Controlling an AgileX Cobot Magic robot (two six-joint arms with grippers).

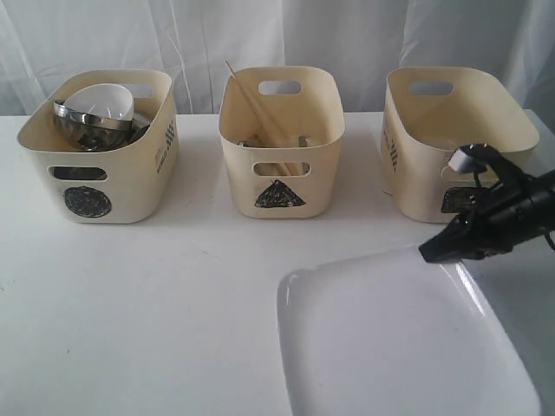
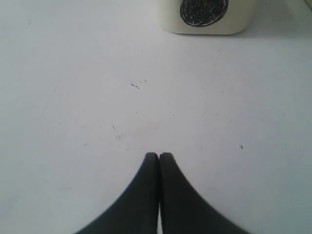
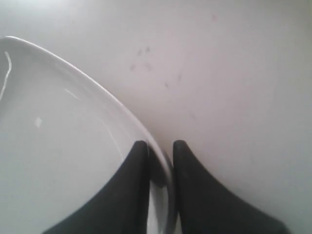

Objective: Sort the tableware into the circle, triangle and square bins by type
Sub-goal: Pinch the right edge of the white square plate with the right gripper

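– On the table (image 1: pixel 156 303), how many bins?
– Three cream ones in a row: circle bin (image 1: pixel 100 186) left, triangle bin (image 1: pixel 282 178) middle, square bin (image 1: pixel 434 165) right.
– And the dishes?
– One white bowl (image 1: pixel 104 102) on steel ware (image 1: pixel 82 130) in the circle bin, two chopsticks (image 1: pixel 256 104) leaning in the triangle bin, one plate (image 1: pixel 390 347).
– The plate?
– Large, white, glossy, with rounded corners. It sits at the front right, before the square bin.
– The arms?
– The right gripper (image 3: pixel 158 146) reaches in from the right, slanting down. It pinches the plate's far rim, one finger inside, one outside. The left gripper (image 2: pixel 159 156) hangs over bare table well short of the circle bin, fingers pressed together.
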